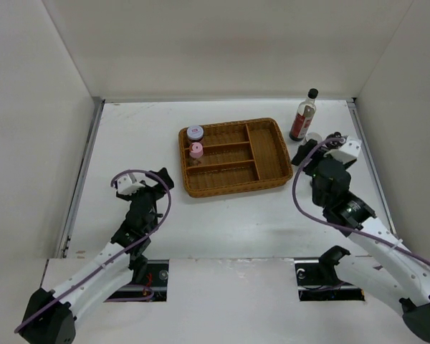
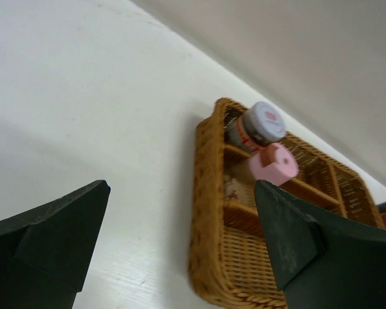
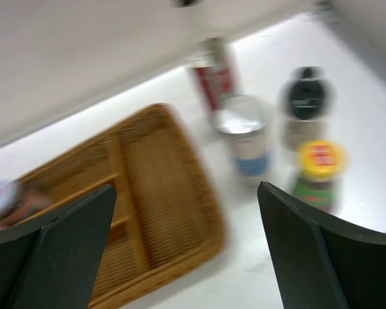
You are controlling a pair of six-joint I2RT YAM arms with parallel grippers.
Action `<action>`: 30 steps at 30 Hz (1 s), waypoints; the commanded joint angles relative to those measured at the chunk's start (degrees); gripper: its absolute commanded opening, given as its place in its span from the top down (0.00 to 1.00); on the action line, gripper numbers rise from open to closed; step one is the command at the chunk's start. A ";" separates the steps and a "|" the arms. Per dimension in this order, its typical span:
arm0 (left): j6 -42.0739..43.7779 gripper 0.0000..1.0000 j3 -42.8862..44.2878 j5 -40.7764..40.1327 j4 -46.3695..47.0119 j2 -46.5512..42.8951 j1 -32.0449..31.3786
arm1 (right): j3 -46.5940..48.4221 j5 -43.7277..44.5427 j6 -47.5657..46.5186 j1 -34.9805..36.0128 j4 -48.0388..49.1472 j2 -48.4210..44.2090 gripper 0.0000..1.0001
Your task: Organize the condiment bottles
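A lavender-lidded jar [image 1: 195, 132] and a pink-capped shaker [image 1: 196, 150] stand in the left compartments of the wicker tray [image 1: 266, 149]; both show in the left wrist view, jar [image 2: 264, 122], shaker [image 2: 273, 162]. The tall dark-sauce bottle [image 1: 303, 115] stands right of the tray. The blurred right wrist view shows it [image 3: 213, 74] with the white blue-banded jar [image 3: 246, 132], small dark bottle [image 3: 305, 103] and green-red yellow-capped bottle [image 3: 320, 170]. My right gripper [image 1: 302, 155] [image 3: 185, 193] is open and empty near them. My left gripper [image 1: 161, 179] [image 2: 181, 187] is open and empty, left of the tray.
The tray's right and front compartments hold nothing. White walls close in the table at the back and both sides. In the top view my right arm mostly hides the green-red bottle; the white jar [image 1: 314, 137] and the small dark bottle's top peek out.
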 commanded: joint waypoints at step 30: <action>-8.74 0.00 -5.04 6.75 7.23 4.51 3.40 | 3.22 -10.19 -1.75 -26.68 2.18 22.61 0.40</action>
